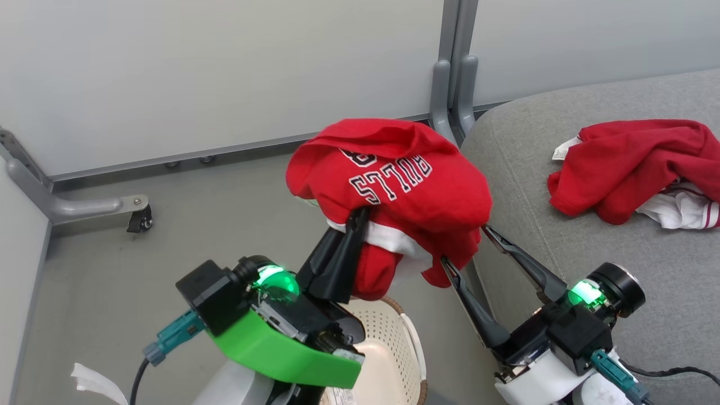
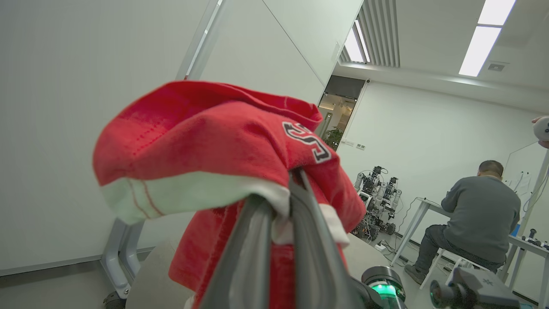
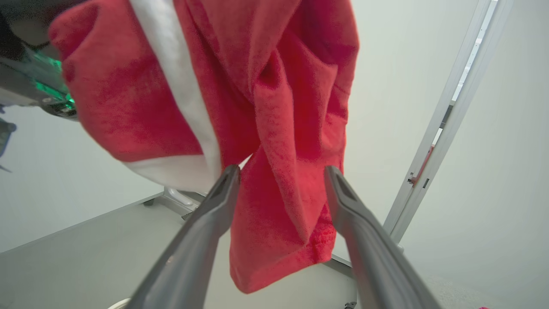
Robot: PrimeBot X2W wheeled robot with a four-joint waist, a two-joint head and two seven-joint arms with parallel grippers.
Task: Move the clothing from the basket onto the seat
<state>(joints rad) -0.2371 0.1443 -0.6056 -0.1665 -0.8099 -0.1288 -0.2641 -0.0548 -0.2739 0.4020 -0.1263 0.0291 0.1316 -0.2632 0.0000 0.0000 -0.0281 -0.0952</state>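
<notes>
One red garment (image 1: 624, 163) already lies crumpled on the seat (image 1: 590, 264), white trim showing at its edge, so half the job looks done. The other, the BULLS garment (image 1: 394, 174), is in the air, lifted clear of the basket (image 1: 388, 332), which stands on the floor (image 1: 169, 253) below and in front of the robot. It hangs just beside the seat's rounded corner, not yet over the cushion.

The left tool (image 1: 363, 216) has its fingers together, clamped on the white band and a fold of red cloth, and the whole weight drapes from that one pinch. The right tool (image 1: 466, 244) stands wide apart at the garment's lower hem. In the right wrist view a tail of red cloth hangs between or just beyond its fingertips (image 3: 231, 171) — I cannot tell which, nor whether they touch it.

What I can see of the basket's inside is bare perforated plastic. By my reckoning the lift is finished, and what is left is to carry this piece over the cushion and let it go.
</notes>
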